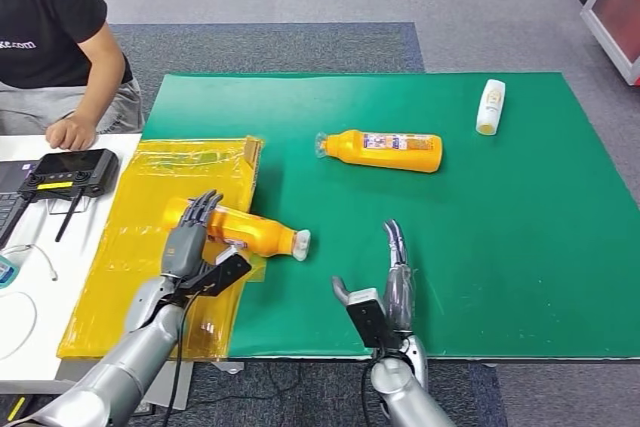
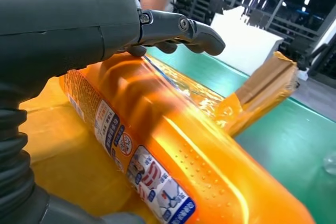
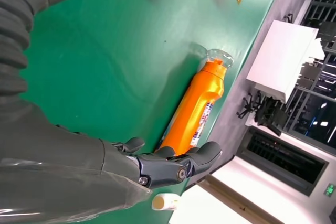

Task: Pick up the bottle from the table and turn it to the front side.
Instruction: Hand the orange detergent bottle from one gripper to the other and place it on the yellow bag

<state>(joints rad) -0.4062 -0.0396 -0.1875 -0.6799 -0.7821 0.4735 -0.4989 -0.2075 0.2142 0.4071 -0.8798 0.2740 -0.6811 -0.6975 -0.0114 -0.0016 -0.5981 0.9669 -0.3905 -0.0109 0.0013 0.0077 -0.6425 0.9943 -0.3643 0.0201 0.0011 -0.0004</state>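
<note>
An orange bottle [image 1: 249, 232] lies on its side with its clear cap toward the right, its base end on a yellow plastic sheet [image 1: 136, 247]. My left hand [image 1: 189, 237] sits over that base end with its fingers [image 2: 178, 29] stretched out just above the bottle [image 2: 166, 145], not wrapped round it. My right hand [image 1: 392, 282] stands open on the green mat [image 1: 528, 247] near the front edge, fingers pointing away from me and holding nothing. A second orange bottle [image 1: 389, 151] lies further back, and it appears beyond the right hand's fingers [image 3: 174, 165] as the labelled bottle [image 3: 198, 109].
A small white bottle [image 1: 490, 107] lies at the back right of the mat. At the left, a person's hand [image 1: 72, 133] rests on a white table beside a black controller [image 1: 72, 172]. A cardboard piece [image 2: 265, 85] edges the yellow sheet.
</note>
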